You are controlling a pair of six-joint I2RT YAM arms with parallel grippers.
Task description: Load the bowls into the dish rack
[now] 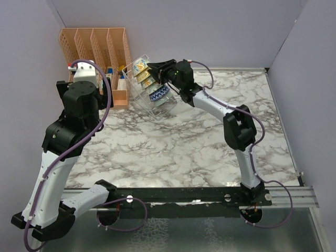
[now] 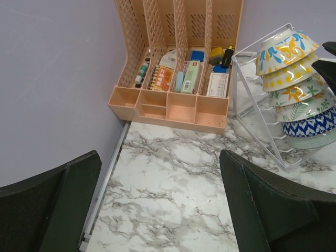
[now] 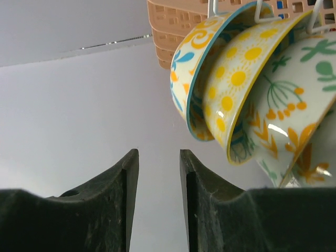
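Observation:
The clear wire dish rack (image 1: 164,107) stands at the back of the table and holds several bowls on edge in a slanted row. In the left wrist view the rack (image 2: 247,100) shows a blue-and-yellow bowl (image 2: 283,50) on top and a blue-white zigzag bowl (image 2: 310,125) near the bottom. My right gripper (image 1: 153,68) is beside the rack's upper end, open by a narrow gap, with nothing between its fingers (image 3: 159,157). A swirl-patterned bowl (image 3: 186,73) and a yellow sun bowl (image 3: 236,79) hang just to its left. My left gripper (image 2: 157,210) is wide open and empty above the marble table.
An orange slotted organizer (image 1: 94,50) with small items stands against the back wall, just left of the rack; it also shows in the left wrist view (image 2: 176,63). The left wall (image 2: 47,89) is close to my left gripper. The marble table (image 1: 199,147) stretches to the right.

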